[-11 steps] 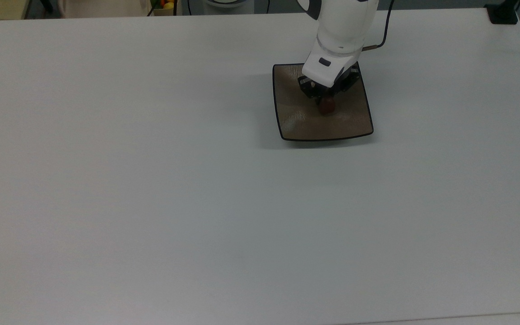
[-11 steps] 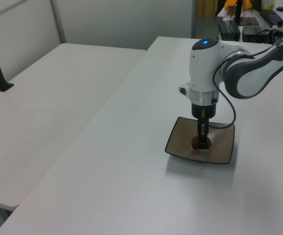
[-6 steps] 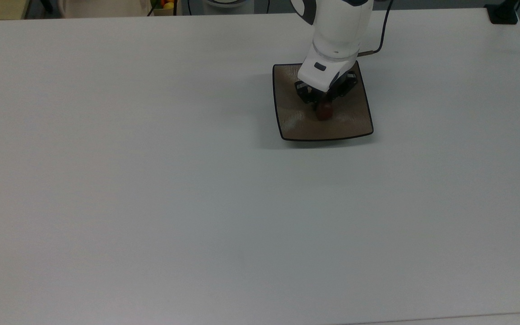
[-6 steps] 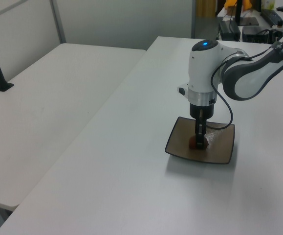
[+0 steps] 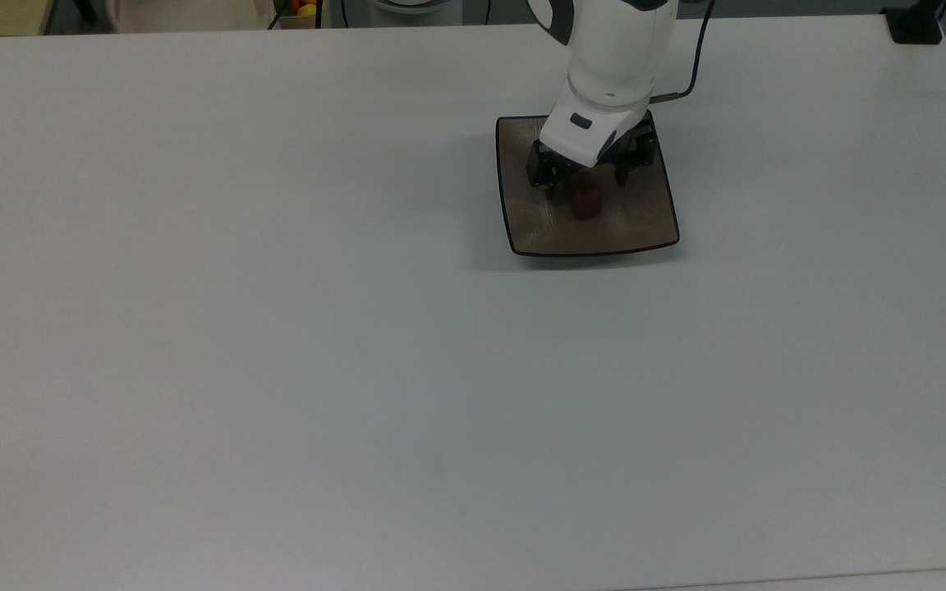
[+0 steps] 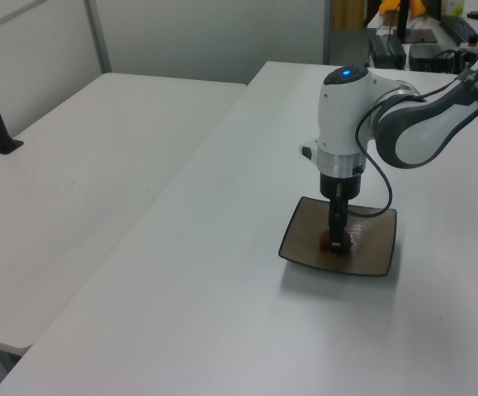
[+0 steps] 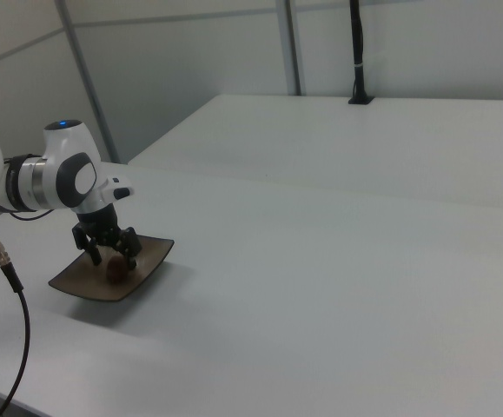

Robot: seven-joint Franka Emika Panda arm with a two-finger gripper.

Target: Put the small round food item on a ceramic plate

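Release stage, I'd say — the pincer (image 5: pixel 581 182) is spread, fingers standing either side of the small round food item (image 5: pixel 585 203), which sits on the ceramic plate (image 5: pixel 654 232) near its middle, on the white tabletop (image 5: pixel 276 328). In the right view the fingers straddle the lump (image 7: pixel 113 272) with visible gaps. To finish this well, I'd lift straight up with the fingers kept apart, no sideways drift — a nudge could roll that smooth lump toward the upturned rim or shift the plate.

Compared with half a second ago, the fingers are clearly wider now; they were pinching the lump then. A second back the pincer was a touch further toward the top view's right, food still gripped. Plate hasn't budged.
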